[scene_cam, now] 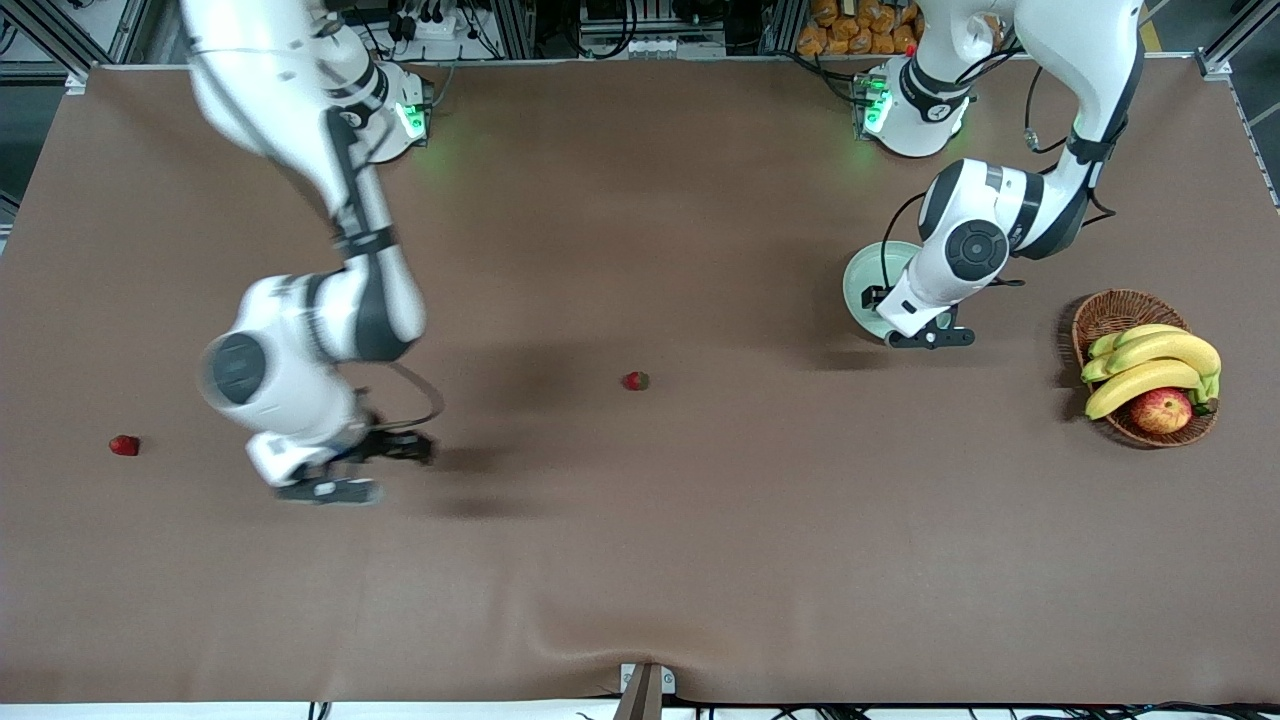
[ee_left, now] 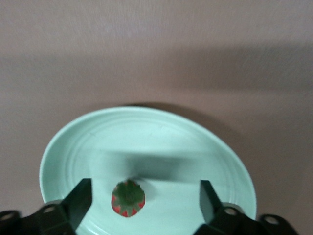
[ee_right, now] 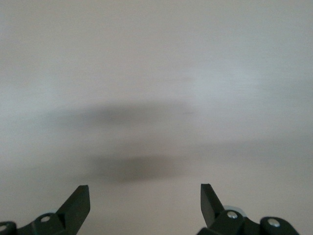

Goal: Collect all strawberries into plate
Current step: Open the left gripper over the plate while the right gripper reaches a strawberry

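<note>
The pale green plate (scene_cam: 862,285) (ee_left: 146,142) lies at the left arm's end of the table, partly under that arm. My left gripper (scene_cam: 925,335) (ee_left: 145,185) hangs open just over it. One strawberry (ee_left: 128,198) lies on the plate, cap up, between the spread fingers and touching neither. The arm hides this strawberry in the front view. A second strawberry (scene_cam: 636,381) lies mid-table. A third (scene_cam: 124,445) lies at the right arm's end. My right gripper (scene_cam: 355,470) (ee_right: 145,188) is open over bare brown cloth between those two, with nothing in it.
A brown wicker basket (scene_cam: 1110,310) stands toward the left arm's end, nearer the front camera than the plate. It holds bananas (scene_cam: 1150,365) and a red-yellow apple (scene_cam: 1160,410). A metal clamp (scene_cam: 645,690) sits at the table's front edge.
</note>
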Available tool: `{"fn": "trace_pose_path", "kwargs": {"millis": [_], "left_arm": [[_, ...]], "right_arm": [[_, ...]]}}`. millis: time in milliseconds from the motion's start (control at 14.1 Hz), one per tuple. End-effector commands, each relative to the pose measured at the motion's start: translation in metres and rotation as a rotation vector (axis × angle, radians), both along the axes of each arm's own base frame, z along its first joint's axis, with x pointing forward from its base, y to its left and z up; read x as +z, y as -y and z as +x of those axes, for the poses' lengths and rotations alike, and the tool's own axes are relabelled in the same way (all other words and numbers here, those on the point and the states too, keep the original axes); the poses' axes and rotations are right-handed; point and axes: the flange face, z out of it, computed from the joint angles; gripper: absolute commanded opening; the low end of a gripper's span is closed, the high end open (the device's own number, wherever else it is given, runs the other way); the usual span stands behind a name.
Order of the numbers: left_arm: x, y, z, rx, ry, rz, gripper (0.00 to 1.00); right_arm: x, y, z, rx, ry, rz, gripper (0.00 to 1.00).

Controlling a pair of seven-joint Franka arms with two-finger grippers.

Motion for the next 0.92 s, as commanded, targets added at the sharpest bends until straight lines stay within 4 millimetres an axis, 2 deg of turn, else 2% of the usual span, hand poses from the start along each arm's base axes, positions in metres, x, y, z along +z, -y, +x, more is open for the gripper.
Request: {"fn": "trace_pose_path", "kwargs": {"millis": [0,71,141,283,424,637,849], "left_arm": [[0.034,0.008,0.029,-0.025,0.034,0.007,1.0],[0.046,0.014,0.043,-0.031,0.057,0.002,1.0],[0.058,0.021,0.057,-0.034,0.082,-0.004,1.0],[0.074,0.05,0.077,-0.061,0.124,-0.019,1.0],[0.081,0.083,0.093,-0.096,0.157,-0.04,1.0],[0.096,0.145,0.11,-0.162,0.215,-0.077,1.0],[0.101,0.193,0.122,-0.194,0.247,-0.113,1.0]], "right_arm": [[0.002,0.097,0.002,-0.014,-0.012,0.01,1.0],[-0.002,0.146,0.0,-0.006,-0.013,0.005,1.0],[-0.001,0.184,-0.002,0.015,-0.005,0.0,1.0],[-0.007,0.263,-0.014,0.077,0.0,-0.014,1.0],[-0.017,0.317,-0.021,0.222,0.0,-0.042,1.0],[-0.022,0.37,-0.037,0.384,-0.028,-0.093,1.0],[-0.031,0.392,-0.047,0.539,-0.083,-0.128,1.0]]}}
